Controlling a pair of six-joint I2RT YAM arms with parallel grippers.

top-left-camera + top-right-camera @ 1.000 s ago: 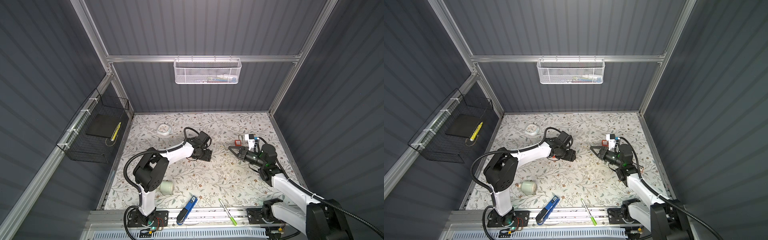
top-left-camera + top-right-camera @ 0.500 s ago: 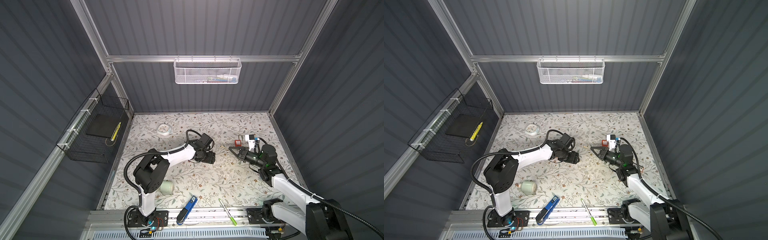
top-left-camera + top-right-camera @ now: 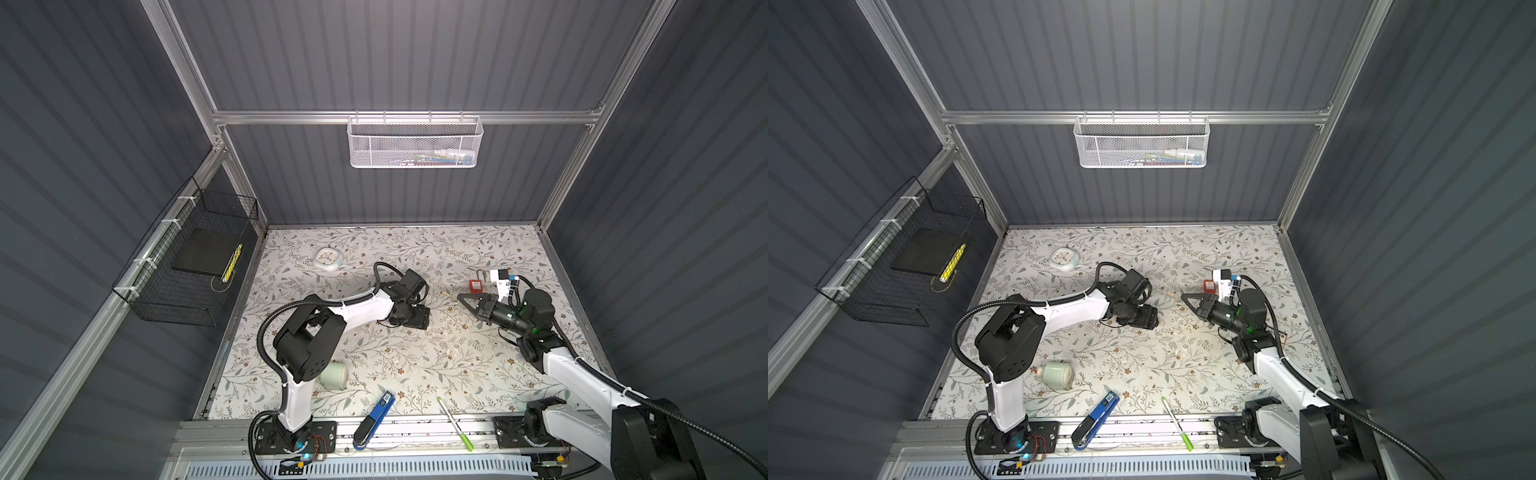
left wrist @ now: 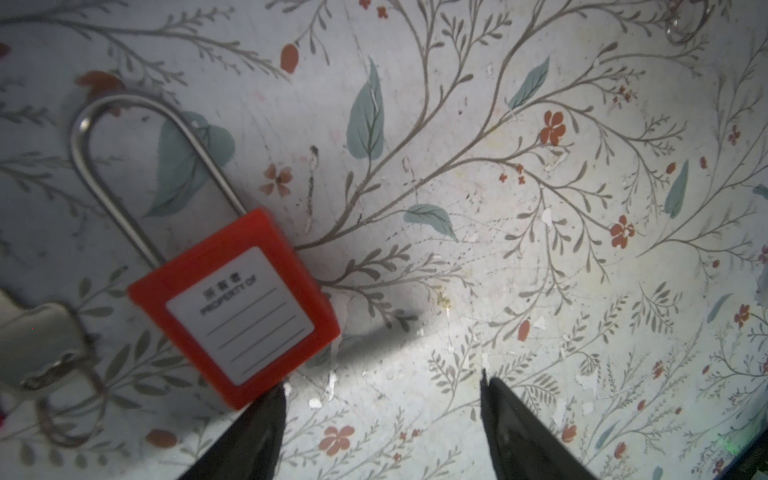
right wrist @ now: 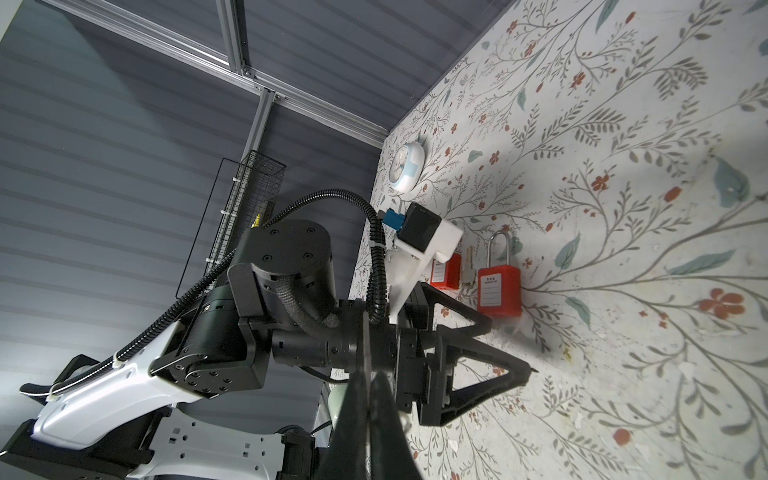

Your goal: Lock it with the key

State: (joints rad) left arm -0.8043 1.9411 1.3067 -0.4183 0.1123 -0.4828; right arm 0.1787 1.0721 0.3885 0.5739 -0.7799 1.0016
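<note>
A red padlock point(image 4: 245, 307) with a long steel shackle lies flat on the flowered table. Its corner is beside one finger point(image 4: 257, 432) of my left gripper point(image 4: 382, 384), which points down at a slant, open and empty. A loose key point(image 4: 37, 340) on a ring lies beside the lock. In the right wrist view the left gripper point(image 5: 507, 345) stands by this padlock point(image 5: 498, 286) and a second red padlock point(image 5: 446, 270). My right gripper point(image 3: 460, 296) hovers shut on a small key point(image 3: 446, 294). A red padlock point(image 3: 1209, 286) lies just behind it in both top views.
A white clock point(image 3: 328, 257) lies at the back left. A pale green cup point(image 3: 334, 374) lies on its side by the left arm. A blue tool point(image 3: 376, 415) and a green pen point(image 3: 455, 422) lie at the front edge. Wire baskets point(image 3: 187, 266) hang on the walls.
My left gripper has moved right and toward the front, down over the table, with its jaws a little wider. The right arm has not moved.
</note>
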